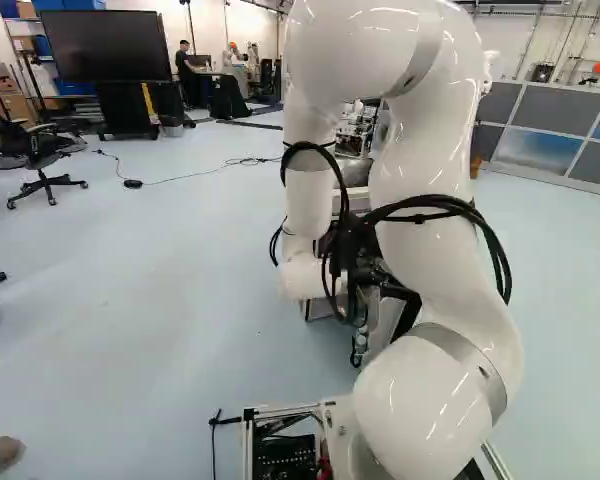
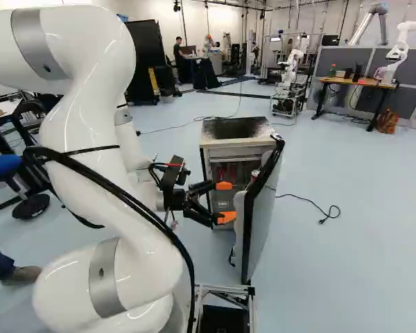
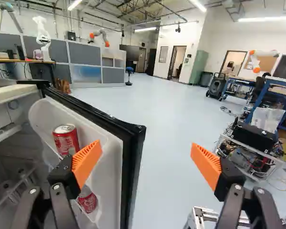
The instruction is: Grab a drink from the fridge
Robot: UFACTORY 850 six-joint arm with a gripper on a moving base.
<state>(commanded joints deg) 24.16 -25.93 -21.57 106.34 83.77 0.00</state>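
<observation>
Before the open fridge (image 2: 218, 144), hold the gripper (image 2: 225, 201) near the swung-out door (image 2: 263, 222), with both fingers spread well apart. Seen in the wrist view, point the gripper (image 3: 147, 155) ahead with the door's black edge (image 3: 133, 148) between the fingers' lines, one orange pad (image 3: 89, 160) in front of the door's pale inner side and the other over the floor (image 3: 169, 109) outside. Find two red cans in that inner side: an upper can (image 3: 66, 138) standing upright, partly covered by the near pad, and a lower can (image 3: 87, 200) beneath, partly hidden by the same finger. Cannot tell from here whether pad and upper can touch. See the upper can also in the right base view, just inside the door. In the left base view, find much of the fridge hidden behind the white arm (image 1: 425, 230). Farther off, see another robot (image 2: 398, 52) at a wooden desk (image 2: 357, 82), a black cable (image 2: 305, 200) on the floor past the door, and, across the room, a large dark screen (image 1: 105, 45) and an office chair (image 1: 42, 160).
</observation>
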